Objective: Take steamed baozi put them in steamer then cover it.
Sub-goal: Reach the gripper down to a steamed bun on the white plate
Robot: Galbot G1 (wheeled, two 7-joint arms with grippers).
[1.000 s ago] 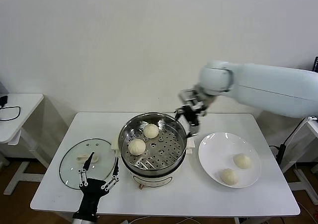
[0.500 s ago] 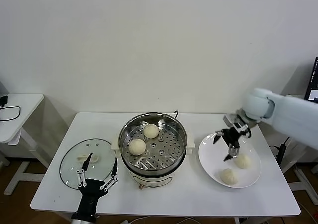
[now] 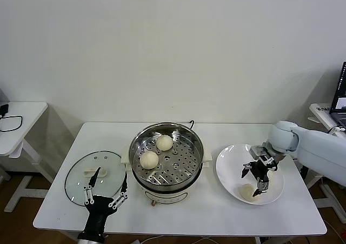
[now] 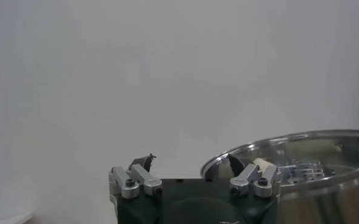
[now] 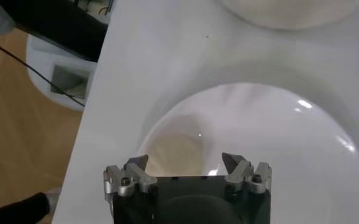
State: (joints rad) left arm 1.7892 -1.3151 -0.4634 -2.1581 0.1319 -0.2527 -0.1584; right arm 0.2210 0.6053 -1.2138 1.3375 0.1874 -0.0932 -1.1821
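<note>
Jaws wide and empty on right gripper (image 3: pixel 255 180) over white plate (image 3: pixel 230 171) at 3 o'clock of steamer (image 3: pixel 166 155), above a baozi (image 3: pixel 248 191) (partly hidden), two baozi (image 3: pixel 149 159) on the perforated tray, left gripper (image 3: pixel 106 190) spread wide near glass lid (image 3: pixel 80 179) at 9 o'clock.

Right end effector (image 3: pixel 255 180) spread, lowered; left end effector (image 3: pixel 108 185) also spread, roughly level.

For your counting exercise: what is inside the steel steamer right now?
Inside the steamer, two baozi sit apart on the perforated tray. The glass lid lies off to the side, so nothing covers them. Whatever lies below the tray cannot be seen.
</note>
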